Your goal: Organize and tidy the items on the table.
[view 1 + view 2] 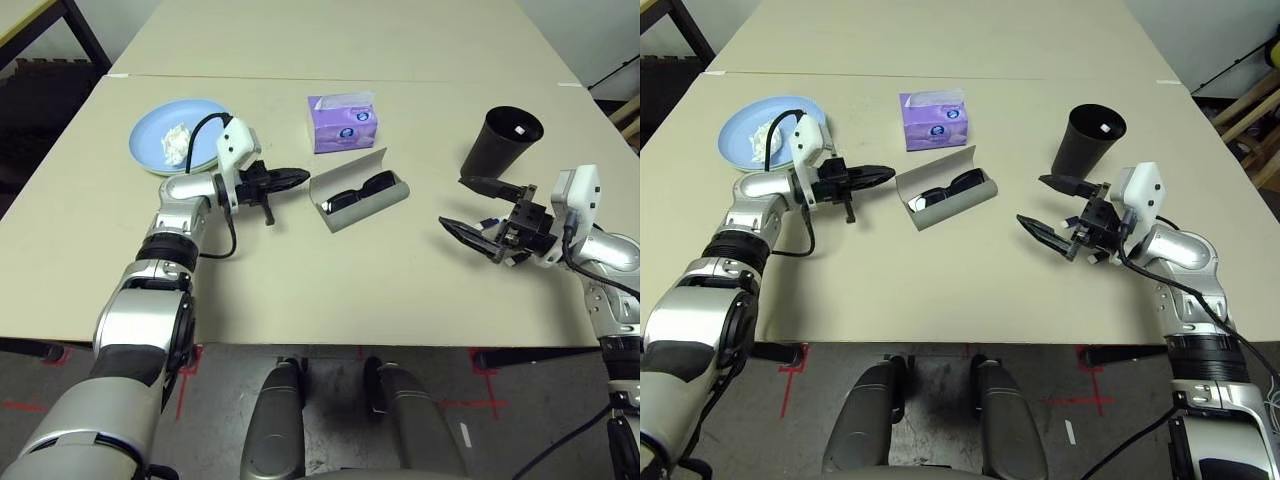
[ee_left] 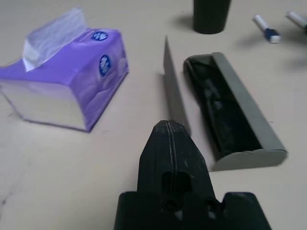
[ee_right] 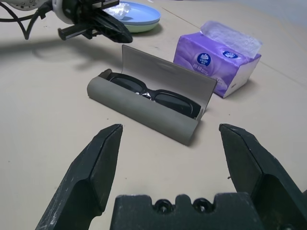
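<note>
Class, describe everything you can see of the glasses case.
The grey, oblong glasses case looks stiff and matte, with a trough-like base and a hinged lid. It sits slantwise on the table, lid raised, black sunglasses inside. The purple tissue pack stands beyond it. The left pincer is beside its lid.

On the large, matte beige rectangular table [image 1: 320, 290], a round light blue plate [image 1: 146, 137] lay at the left on a round pale green plate [image 3: 144, 28], with a crumpled white tissue wad [image 1: 175, 145] on top. To their right stood a purple plastic-wrapped tissue pack [image 1: 342, 128]. Before the pack lay an open grey oblong glasses case [image 1: 372, 209], black plastic sunglasses [image 1: 378, 183] inside. Farther right stood a tall black round cup [image 1: 492, 147], two slim white pens [image 2: 266, 29] before it.
</note>
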Robot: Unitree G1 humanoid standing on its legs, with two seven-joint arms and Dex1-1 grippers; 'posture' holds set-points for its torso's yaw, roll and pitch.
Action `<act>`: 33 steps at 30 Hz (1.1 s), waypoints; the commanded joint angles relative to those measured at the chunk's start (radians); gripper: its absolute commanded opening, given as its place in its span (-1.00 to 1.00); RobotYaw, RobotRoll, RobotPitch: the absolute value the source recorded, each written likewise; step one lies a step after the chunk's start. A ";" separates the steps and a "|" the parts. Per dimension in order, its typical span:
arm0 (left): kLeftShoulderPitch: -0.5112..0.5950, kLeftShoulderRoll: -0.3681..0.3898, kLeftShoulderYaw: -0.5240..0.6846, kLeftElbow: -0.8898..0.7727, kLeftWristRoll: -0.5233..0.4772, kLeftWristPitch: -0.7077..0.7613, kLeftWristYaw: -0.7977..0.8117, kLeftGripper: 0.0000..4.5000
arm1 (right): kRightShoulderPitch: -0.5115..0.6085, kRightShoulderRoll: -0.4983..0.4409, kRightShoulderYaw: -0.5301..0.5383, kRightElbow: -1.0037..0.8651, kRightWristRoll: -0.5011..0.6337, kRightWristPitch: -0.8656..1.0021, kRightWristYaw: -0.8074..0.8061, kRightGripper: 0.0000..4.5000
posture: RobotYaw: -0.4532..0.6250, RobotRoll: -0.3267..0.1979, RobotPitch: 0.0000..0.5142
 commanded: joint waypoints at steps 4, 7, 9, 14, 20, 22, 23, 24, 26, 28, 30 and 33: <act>-0.030 -0.020 -0.010 0.052 0.052 0.003 0.054 -0.99 | 0.019 -0.011 0.001 -0.034 0.011 0.012 -0.010 1.00 | -0.03 0.25 -0.21; -0.033 -0.031 -0.013 0.058 0.066 0.002 0.064 -0.99 | 0.019 -0.011 0.001 -0.040 0.013 0.015 -0.013 1.00 | -0.04 0.25 -0.21; -0.034 -0.039 -0.012 0.058 0.073 0.002 0.066 -0.99 | 0.018 -0.012 0.002 -0.042 0.013 0.014 -0.013 1.00 | -0.04 0.25 -0.21; -0.037 -0.060 -0.011 0.050 0.075 0.005 0.050 -0.99 | 0.016 -0.012 0.003 -0.039 0.011 0.012 -0.014 1.00 | -0.04 0.25 -0.22; -0.024 -0.085 -0.001 0.020 0.051 0.026 0.006 -0.99 | 0.011 -0.011 0.003 -0.035 0.010 0.009 -0.015 1.00 | -0.04 0.25 -0.22; -0.013 -0.093 0.001 0.003 0.042 0.033 -0.014 -0.99 | 0.009 -0.009 0.005 -0.034 0.009 0.009 -0.015 1.00 | -0.04 0.25 -0.24; -0.007 -0.096 0.001 -0.007 0.038 0.037 -0.022 -0.99 | 0.009 -0.008 0.006 -0.034 0.009 0.008 -0.016 1.00 | -0.04 0.25 -0.24; -0.002 -0.099 0.001 -0.016 0.036 0.041 -0.029 -0.99 | 0.009 -0.007 0.007 -0.034 0.008 0.008 -0.016 1.00 | -0.04 0.25 -0.24; 0.012 -0.102 0.000 -0.040 0.032 0.050 -0.046 -0.99 | 0.009 -0.006 0.008 -0.033 0.008 0.007 -0.016 1.00 | -0.03 0.25 -0.24; 0.029 -0.105 -0.003 -0.069 0.027 0.062 -0.064 -0.99 | 0.006 -0.004 0.008 -0.030 0.008 0.007 -0.017 1.00 | -0.03 0.25 -0.25; 0.044 -0.107 -0.005 -0.097 0.023 0.076 -0.076 -0.99 | 0.003 -0.003 0.008 -0.026 0.009 0.008 -0.018 1.00 | -0.03 0.25 -0.25; 0.076 -0.110 -0.014 -0.162 0.012 0.106 -0.109 -0.99 | 0.000 -0.001 0.008 -0.023 0.007 0.007 -0.021 1.00 | -0.02 0.25 -0.25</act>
